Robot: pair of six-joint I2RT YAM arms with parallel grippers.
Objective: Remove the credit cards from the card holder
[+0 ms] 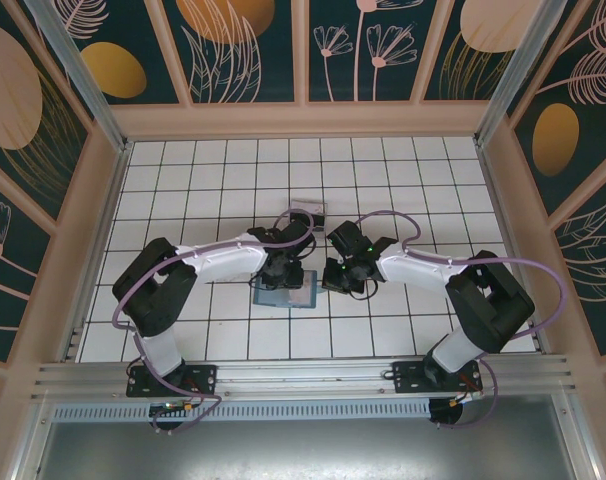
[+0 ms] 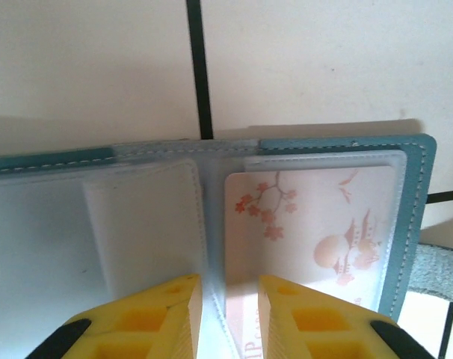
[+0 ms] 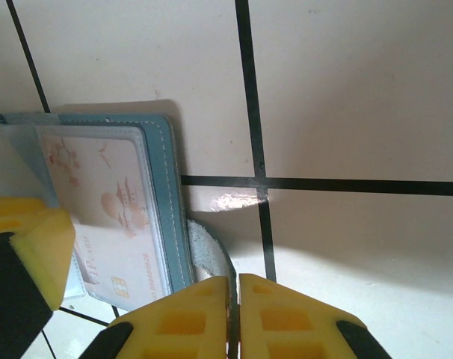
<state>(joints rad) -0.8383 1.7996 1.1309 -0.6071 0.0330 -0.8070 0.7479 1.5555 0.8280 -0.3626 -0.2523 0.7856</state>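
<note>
My right claw (image 3: 233, 314) is clamped on the closure tab (image 3: 208, 253), steadying the open card holder (image 2: 419, 224) on the tiled table (image 1: 383, 180). My left claw (image 2: 226, 314), narrowly parted, straddles the blossom-print credit card (image 2: 316, 224) in its sleeve. Next, I judge: pinch it, then slide it out.

Top view overhead, looking down; both wrist views close on card holder (image 2: 417, 194).

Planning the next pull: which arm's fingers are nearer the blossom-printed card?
Left. The left fingers straddle the blossom-printed card's near edge; the right fingers pinch the grey tab beside the card holder.
</note>
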